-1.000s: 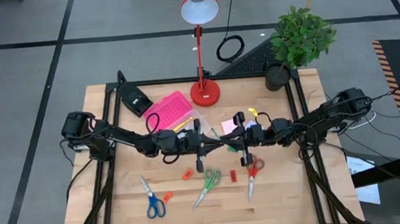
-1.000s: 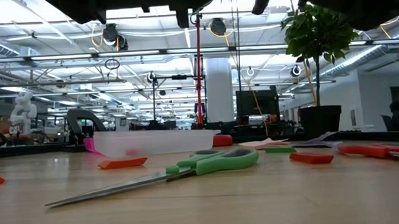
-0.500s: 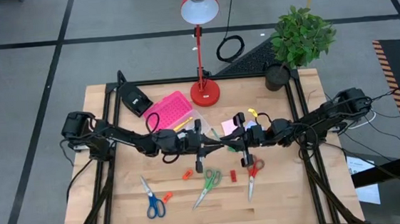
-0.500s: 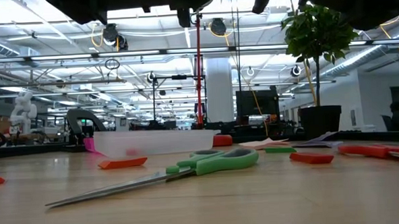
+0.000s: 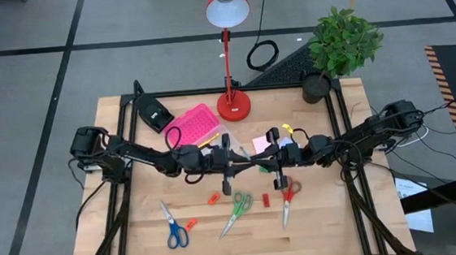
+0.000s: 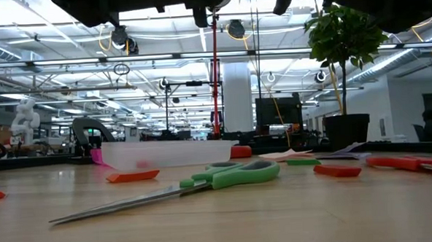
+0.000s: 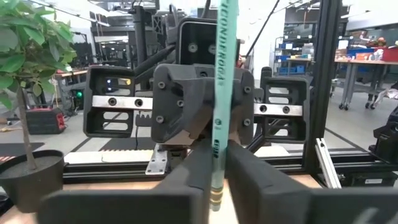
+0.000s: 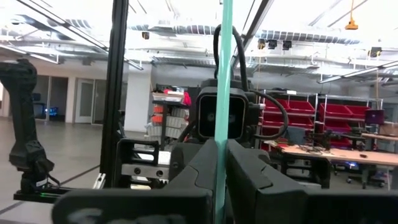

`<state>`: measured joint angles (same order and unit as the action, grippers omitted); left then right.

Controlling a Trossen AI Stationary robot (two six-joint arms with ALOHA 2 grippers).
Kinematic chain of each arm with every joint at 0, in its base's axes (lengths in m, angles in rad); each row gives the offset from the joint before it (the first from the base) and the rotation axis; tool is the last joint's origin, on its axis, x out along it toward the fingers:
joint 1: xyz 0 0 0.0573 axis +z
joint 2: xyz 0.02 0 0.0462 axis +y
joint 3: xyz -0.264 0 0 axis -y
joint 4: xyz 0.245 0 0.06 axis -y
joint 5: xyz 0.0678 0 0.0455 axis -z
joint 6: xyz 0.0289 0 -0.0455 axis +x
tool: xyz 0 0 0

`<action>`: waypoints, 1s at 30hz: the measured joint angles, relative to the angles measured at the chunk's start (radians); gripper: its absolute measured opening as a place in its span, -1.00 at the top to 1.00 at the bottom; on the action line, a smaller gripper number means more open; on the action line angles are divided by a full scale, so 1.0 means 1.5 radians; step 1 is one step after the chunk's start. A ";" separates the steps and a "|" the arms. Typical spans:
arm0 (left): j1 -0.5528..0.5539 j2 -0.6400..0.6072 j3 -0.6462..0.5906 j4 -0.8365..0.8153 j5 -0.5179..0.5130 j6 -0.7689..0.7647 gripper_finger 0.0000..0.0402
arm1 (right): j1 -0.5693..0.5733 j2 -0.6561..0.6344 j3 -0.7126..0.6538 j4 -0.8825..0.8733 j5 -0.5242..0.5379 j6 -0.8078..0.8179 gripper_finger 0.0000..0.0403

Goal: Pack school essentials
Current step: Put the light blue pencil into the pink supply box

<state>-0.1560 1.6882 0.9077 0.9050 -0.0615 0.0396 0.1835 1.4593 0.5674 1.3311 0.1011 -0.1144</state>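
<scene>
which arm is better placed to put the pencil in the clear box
Probably left. The left tool and right tool both pinch the pencil mid-table, but the box sits on the left arm's side, close to its tool.

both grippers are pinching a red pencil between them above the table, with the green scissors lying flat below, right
Not quite: the pencil is teal-green, not red, as both wrist views show. The rest holds. The left gripper and the right gripper are both shut on it above the table, and the green scissors lie flat on the wood below.
</scene>
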 joint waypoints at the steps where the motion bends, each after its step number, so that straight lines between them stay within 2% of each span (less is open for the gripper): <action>1: 0.001 0.000 0.000 -0.004 0.002 0.001 0.90 | 0.000 0.000 0.000 -0.002 -0.001 0.000 0.94; 3: 0.003 0.000 0.000 -0.009 0.007 0.000 0.93 | 0.000 0.000 0.000 -0.007 0.000 -0.003 0.93; 6: 0.003 -0.002 0.000 -0.021 0.007 -0.005 0.85 | 0.001 0.000 0.000 -0.013 0.002 -0.026 0.89; 10: -0.002 -0.046 -0.001 -0.101 -0.018 0.013 0.88 | 0.010 -0.002 0.000 -0.028 0.031 -0.042 0.68; 14: -0.007 -0.115 -0.001 -0.240 -0.043 0.015 0.94 | 0.014 -0.024 0.000 -0.099 0.103 -0.040 0.34; 20: -0.017 -0.231 -0.001 -0.522 -0.142 -0.019 0.90 | 0.014 -0.100 -0.001 -0.276 0.193 -0.008 -0.06; 25: -0.009 -0.320 0.015 -0.751 -0.194 -0.078 0.94 | 0.014 -0.172 -0.001 -0.391 0.196 0.001 -0.15; 30: 0.012 -0.342 0.056 -0.889 -0.199 -0.134 0.92 | 0.014 -0.222 -0.001 -0.488 0.195 0.004 -0.11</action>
<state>-0.1383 1.1745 0.9919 -0.4283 -0.3599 -0.1619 0.2043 1.1266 0.5667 0.5985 0.3931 -0.1089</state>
